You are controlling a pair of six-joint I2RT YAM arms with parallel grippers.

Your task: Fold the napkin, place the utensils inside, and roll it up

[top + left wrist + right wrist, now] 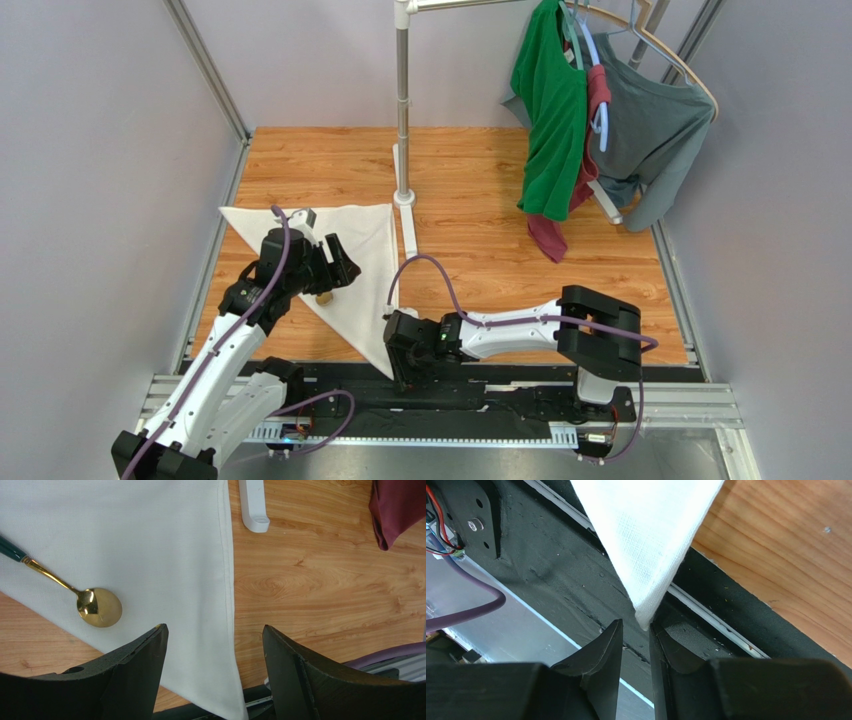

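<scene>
The napkin (370, 240) lies folded into a triangle on the wooden surface (480, 240), spoon (100, 607) resting near its fold. Left end effector (214, 630) hovers spread above; right end effector (636, 625), narrowly parted, brackets the near corner, probably to start rolling.

A green shirt (552, 120) and grey shirt (655, 130) hang near the white pole stand (403, 110).

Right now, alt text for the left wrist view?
A spoon lies on the white napkin, gold bowl near its lower edge, dark handle running off up-left. The left gripper hangs open above the napkin's hemmed right edge, holding nothing; wooden table to the right.
</scene>
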